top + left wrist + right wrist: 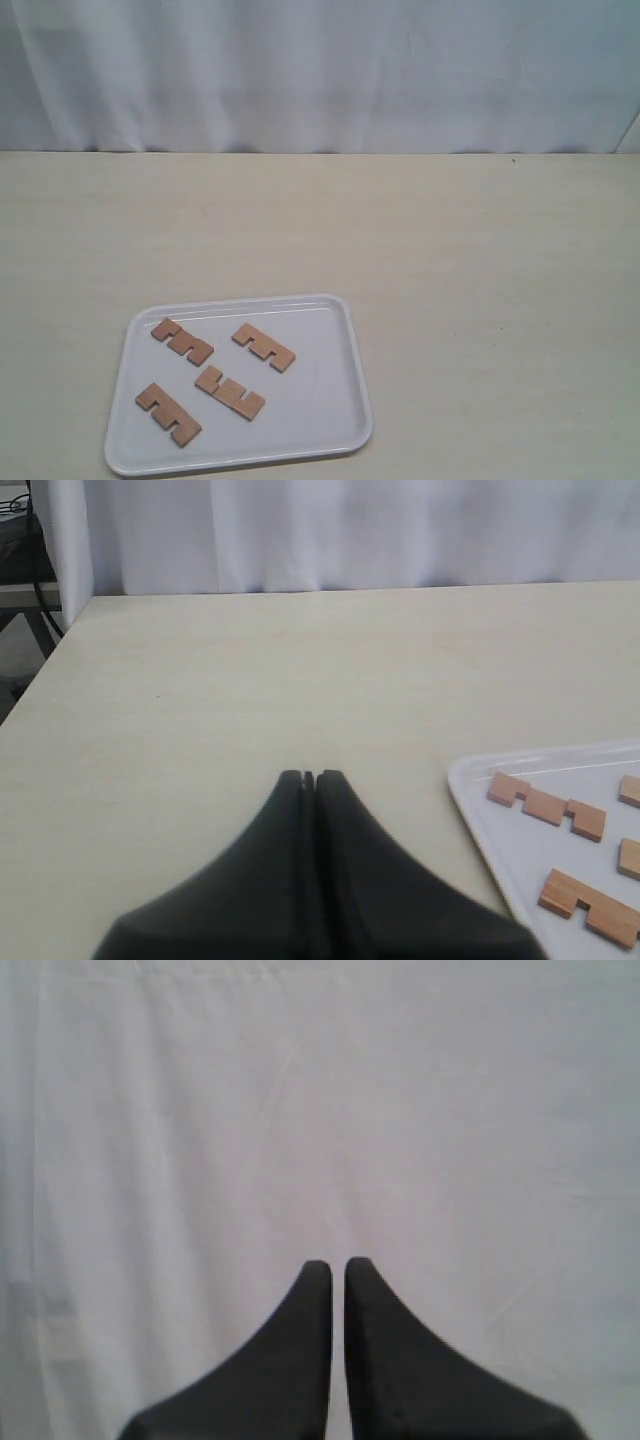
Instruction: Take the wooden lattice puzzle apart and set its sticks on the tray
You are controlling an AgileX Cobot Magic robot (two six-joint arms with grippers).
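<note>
The white tray (352,370) lies at the front left of the table. Several notched light-brown sticks lie flat and apart on it: one at the back left (182,341), one at the back right (264,347), one in the middle (230,393), one at the front left (168,413). No assembled lattice puzzle shows. Neither gripper appears in the exterior view. My left gripper (309,776) is shut and empty above bare table, beside the tray (480,810) and its sticks (546,805) (590,908). My right gripper (338,1264) faces the white curtain, jaws together with a thin slit, holding nothing.
A white curtain (320,70) hangs behind the pale wooden table (450,250). In the left wrist view the table's edge (40,670) shows, with dark furniture legs beyond it.
</note>
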